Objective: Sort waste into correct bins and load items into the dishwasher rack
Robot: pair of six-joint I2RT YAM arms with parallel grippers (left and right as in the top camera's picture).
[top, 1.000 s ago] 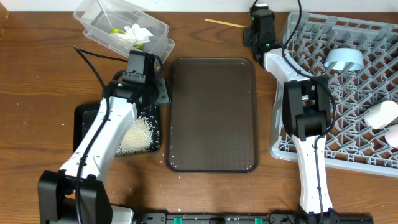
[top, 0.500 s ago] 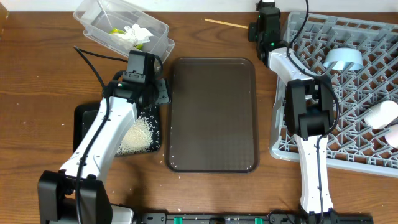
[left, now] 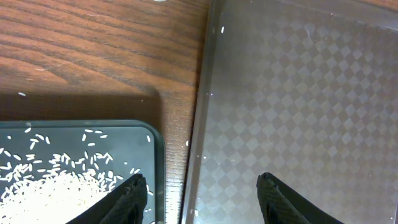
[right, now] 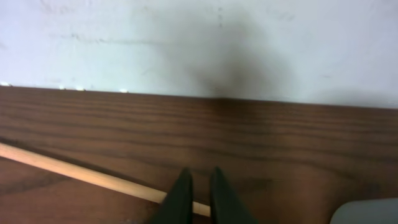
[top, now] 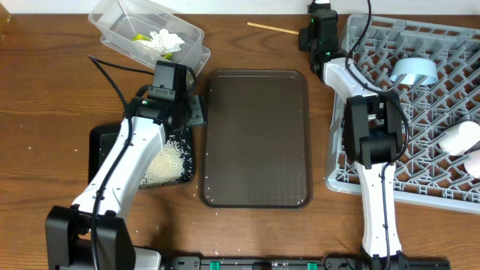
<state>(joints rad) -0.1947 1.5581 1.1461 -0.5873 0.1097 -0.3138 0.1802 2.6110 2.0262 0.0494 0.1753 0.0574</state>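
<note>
Status: the tissue [top: 163,39] and wrapper [top: 140,37] lie in the clear tub [top: 105,19] at upper left. The rice [top: 169,159] sits in the black tray [top: 101,142]. The blue bowl [top: 415,73] rests in the rack [top: 420,187].

Outstanding: one chopstick [right: 81,171] lies on the table at top centre.

The right gripper [right: 198,186] has its fingers drawn almost together at the chopstick's end; a grip cannot be confirmed. The left gripper [left: 202,199] is spread wide and holds nothing.
</note>
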